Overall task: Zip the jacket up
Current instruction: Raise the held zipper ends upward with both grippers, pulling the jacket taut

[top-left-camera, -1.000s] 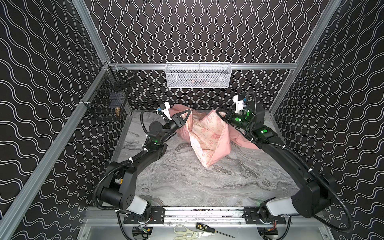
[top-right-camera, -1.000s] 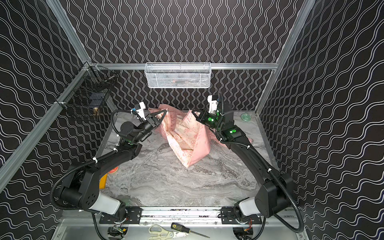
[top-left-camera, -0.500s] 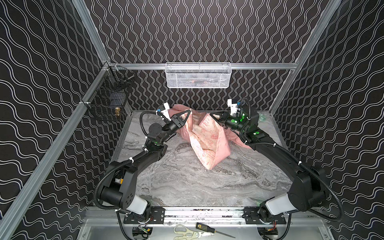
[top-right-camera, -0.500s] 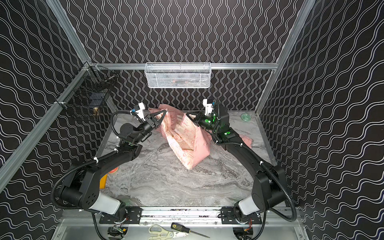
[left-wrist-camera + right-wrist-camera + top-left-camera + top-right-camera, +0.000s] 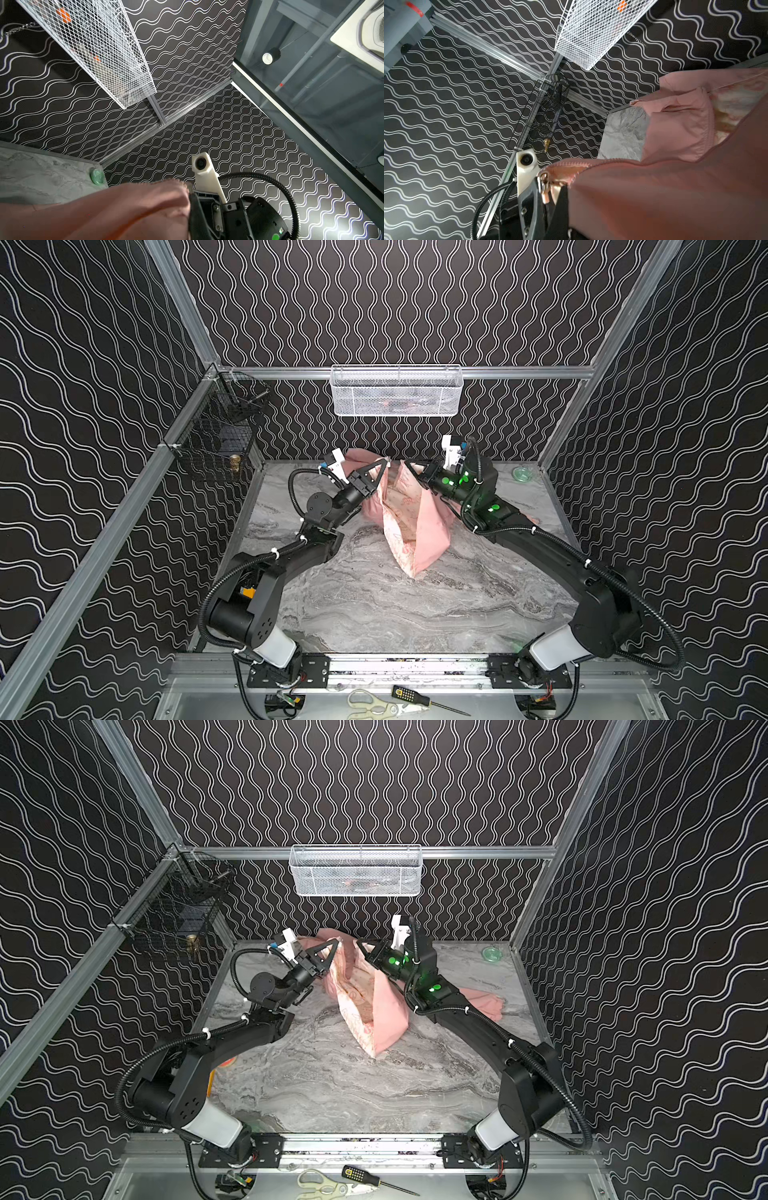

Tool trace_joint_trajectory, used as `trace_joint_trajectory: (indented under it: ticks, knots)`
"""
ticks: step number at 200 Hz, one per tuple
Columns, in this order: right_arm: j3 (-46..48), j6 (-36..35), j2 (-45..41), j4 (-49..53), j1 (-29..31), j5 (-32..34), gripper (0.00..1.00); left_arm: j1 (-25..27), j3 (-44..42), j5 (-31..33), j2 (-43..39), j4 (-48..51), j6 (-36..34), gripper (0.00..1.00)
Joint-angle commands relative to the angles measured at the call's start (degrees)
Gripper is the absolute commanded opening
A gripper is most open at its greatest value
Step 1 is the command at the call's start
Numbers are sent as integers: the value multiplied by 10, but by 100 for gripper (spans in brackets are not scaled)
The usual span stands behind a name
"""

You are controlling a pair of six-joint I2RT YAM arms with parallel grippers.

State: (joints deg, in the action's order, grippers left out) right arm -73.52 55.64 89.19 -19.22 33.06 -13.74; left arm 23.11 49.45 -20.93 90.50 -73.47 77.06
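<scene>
The salmon-pink jacket (image 5: 419, 526) (image 5: 384, 1011) hangs unzipped between my two grippers at the back of the table, showing its cream patterned lining. Its lower tip rests on the marble. My left gripper (image 5: 383, 465) (image 5: 335, 945) is shut on one top edge. My right gripper (image 5: 409, 465) (image 5: 360, 943) is shut on the other, a short gap away. In the right wrist view a rose-gold zipper pull (image 5: 544, 186) hangs at the fingertips, at the end of a row of zipper teeth (image 5: 577, 164). In the left wrist view, jacket fabric (image 5: 124, 212) hides my jaws.
A jacket sleeve (image 5: 484, 998) lies on the table behind the right arm. A white mesh basket (image 5: 397, 391) hangs on the back wall and a black wire basket (image 5: 216, 439) on the left wall. A small green disc (image 5: 521, 474) sits in the back right corner. Scissors (image 5: 372, 701) and a screwdriver (image 5: 419, 696) lie on the front ledge.
My right gripper has moved left towards the left gripper with its jacket edge, narrowing the opening between the two edges. The left gripper has hardly moved.
</scene>
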Motion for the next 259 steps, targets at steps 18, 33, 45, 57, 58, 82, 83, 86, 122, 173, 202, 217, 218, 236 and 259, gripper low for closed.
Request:
trace_joint_trajectory:
  ticks: [18,33,45,57,58,82,83,86,122,173,202,217,218,236,259]
  knots:
    - [-36,-5,16,-42,11,62,0,1,5,23,7,-66,20,0]
    - [-44,-10,22,-48,15,71,0,1,7,27,11,-72,26,0]
    - [-47,-14,26,-59,19,76,0,1,7,31,13,-78,31,0]
    - [-50,-18,31,-67,22,76,0,1,8,30,14,-80,33,0]
    - [-51,-19,32,-67,22,76,0,1,8,30,14,-79,33,0]
    - [-58,-29,44,-83,26,70,0,2,8,29,13,-75,34,0]
    - [-58,-30,45,-84,27,70,0,2,8,30,13,-75,34,0]
    - [-58,-30,47,-86,27,71,0,2,8,31,13,-76,35,0]
    - [-57,-28,60,-123,30,58,0,3,3,33,15,-82,46,0]
    - [-51,-27,65,-159,37,53,0,4,2,40,28,-103,69,0]
    - [-48,-30,67,-162,43,62,0,5,6,39,30,-105,71,0]
    - [-47,-30,66,-161,43,70,0,5,6,40,28,-104,71,0]
    - [-47,-29,66,-161,43,71,0,5,6,40,28,-104,71,0]
    - [-46,-29,65,-155,46,81,0,5,4,41,27,-104,70,0]
    - [-45,-25,65,-154,47,92,0,6,1,41,21,-99,66,0]
